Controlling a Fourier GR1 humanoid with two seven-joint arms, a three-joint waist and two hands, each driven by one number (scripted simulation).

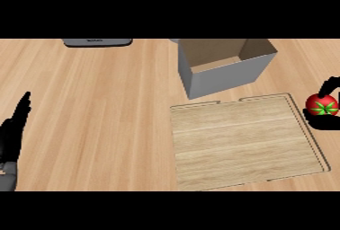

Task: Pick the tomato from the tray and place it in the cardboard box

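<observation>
- Two hands show in your view: the right hand (327, 122) at the right edge is curled round the red tomato (322, 106), held just off the wooden tray (246, 143)
- Your left hand (15, 128) rests at the left edge, fingers straight
- Your cardboard box (222, 67) stands open on the worktop (93, 103), just behind the tray

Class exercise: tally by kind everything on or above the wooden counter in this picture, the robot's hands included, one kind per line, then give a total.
Cardboard box: 1
Tray: 1
Tomato: 1
Dark grey object at the far edge: 1
Hands: 2, left hand and right hand
Total: 6
</observation>
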